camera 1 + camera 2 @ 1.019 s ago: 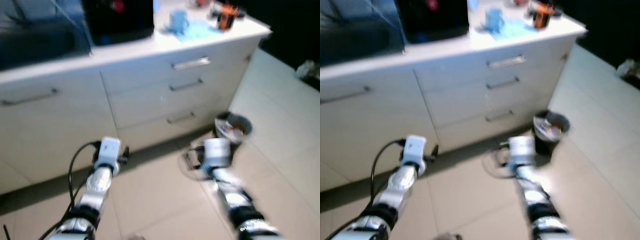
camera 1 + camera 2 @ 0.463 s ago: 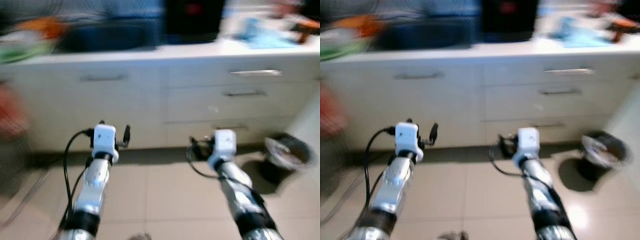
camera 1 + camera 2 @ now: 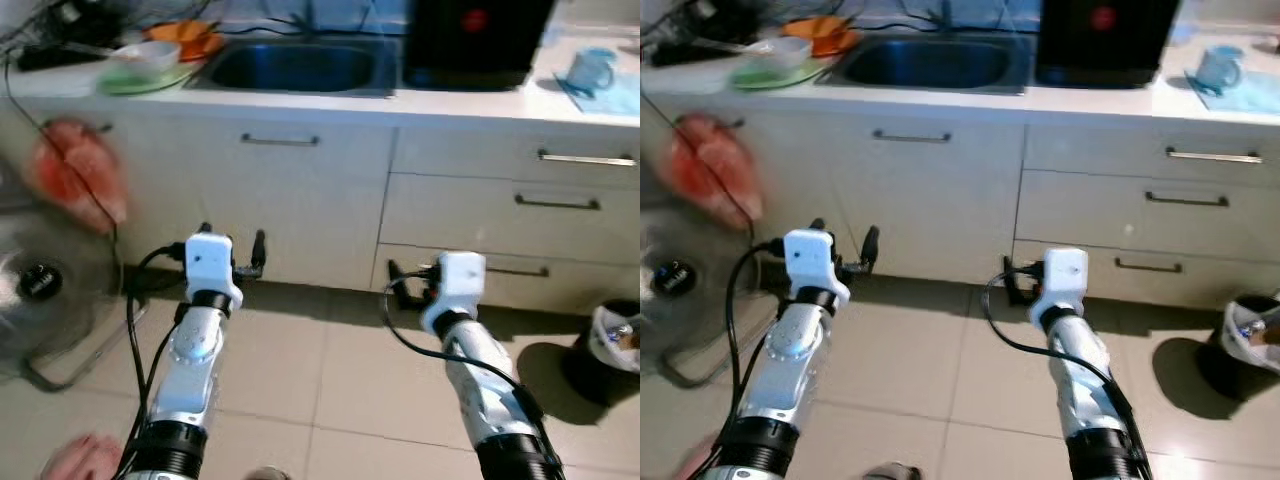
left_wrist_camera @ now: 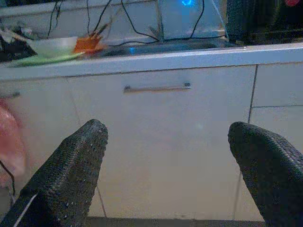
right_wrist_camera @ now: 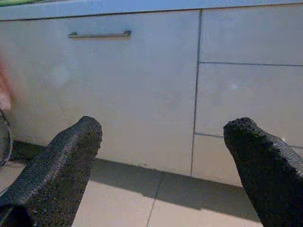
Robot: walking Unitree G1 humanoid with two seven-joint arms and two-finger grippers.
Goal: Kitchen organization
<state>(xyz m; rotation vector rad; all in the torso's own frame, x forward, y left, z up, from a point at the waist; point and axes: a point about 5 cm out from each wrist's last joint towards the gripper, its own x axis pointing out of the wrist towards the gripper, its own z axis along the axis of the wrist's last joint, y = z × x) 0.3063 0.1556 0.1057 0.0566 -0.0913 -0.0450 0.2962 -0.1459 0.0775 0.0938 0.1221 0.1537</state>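
The floor (image 3: 330, 370) of pale tiles takes the lower half of the frame. Above it the white cabinets (image 3: 300, 200) run across the middle, with a door handle (image 3: 280, 140) at centre and drawers (image 3: 510, 205) at the right. The desk (image 3: 470, 100) lies along the top of the frame. In it the sink (image 3: 295, 65) sits at upper centre, and a black appliance (image 3: 480, 40) stands just right of the sink. A fan (image 3: 45, 290) stands on the floor at the left edge, with a red bag (image 3: 75, 175) hanging above it. A bin (image 3: 610, 345) is on the floor at the lower right. On the desk at upper left is a green plate (image 3: 140, 75) with a bowl (image 3: 150, 52) on it, and at upper right a blue mug (image 3: 590, 68) on a blue cloth (image 3: 605, 92).

The left tool (image 4: 165, 156) is at lower left, its fingers (image 4: 75, 165) wide apart and holding nothing, facing the cabinet door. The right tool (image 5: 163, 161) is at lower centre-right, also apart and holding nothing
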